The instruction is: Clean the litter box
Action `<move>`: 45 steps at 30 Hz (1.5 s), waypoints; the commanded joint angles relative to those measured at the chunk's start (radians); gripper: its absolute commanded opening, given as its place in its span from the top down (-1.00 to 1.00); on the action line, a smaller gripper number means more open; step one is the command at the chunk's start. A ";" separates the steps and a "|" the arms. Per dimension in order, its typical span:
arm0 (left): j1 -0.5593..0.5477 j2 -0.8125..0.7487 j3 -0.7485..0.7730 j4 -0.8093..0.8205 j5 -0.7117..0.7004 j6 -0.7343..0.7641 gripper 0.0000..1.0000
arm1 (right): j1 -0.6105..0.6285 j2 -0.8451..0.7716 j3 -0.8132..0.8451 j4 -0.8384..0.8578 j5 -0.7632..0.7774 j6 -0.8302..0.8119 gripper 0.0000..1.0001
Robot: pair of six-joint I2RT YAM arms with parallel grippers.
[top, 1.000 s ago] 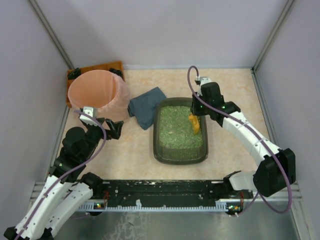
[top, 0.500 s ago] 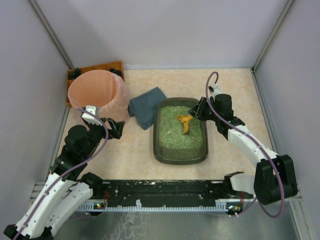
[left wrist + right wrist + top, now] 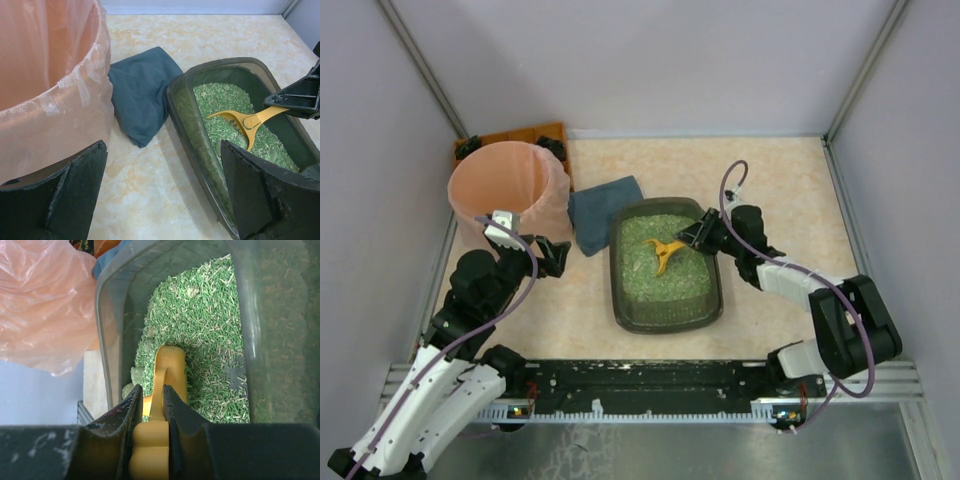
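The pale table (image 3: 790,190) holds the litter box (image 3: 665,322) in its middle. At the box's two o'clock my right gripper (image 3: 697,238) pinches the yellow scoop (image 3: 665,252) tight. My left gripper (image 3: 550,256), at nine o'clock, gapes wide and empty. I think I'm scooping; next I must lift it level.

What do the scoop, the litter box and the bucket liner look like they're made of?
Scoop: probably molded plastic, smooth matte yellow-orange.
Litter box: rigid dark plastic, likely; glossy rounded rim.
Bucket liner: thin translucent pink film, seemingly plastic; it wrinkles at the rim.
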 commanded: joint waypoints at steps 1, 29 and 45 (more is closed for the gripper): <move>0.003 -0.005 -0.007 0.031 0.009 -0.013 -0.97 | 0.031 0.005 -0.032 0.042 -0.158 0.107 1.00; 0.004 -0.004 -0.004 0.028 0.003 -0.017 -0.97 | -0.340 -0.298 -0.261 0.279 -0.348 0.336 1.00; 0.004 0.042 0.011 0.054 0.024 -0.027 -0.97 | -0.508 -0.260 -0.302 0.472 -0.470 0.457 1.00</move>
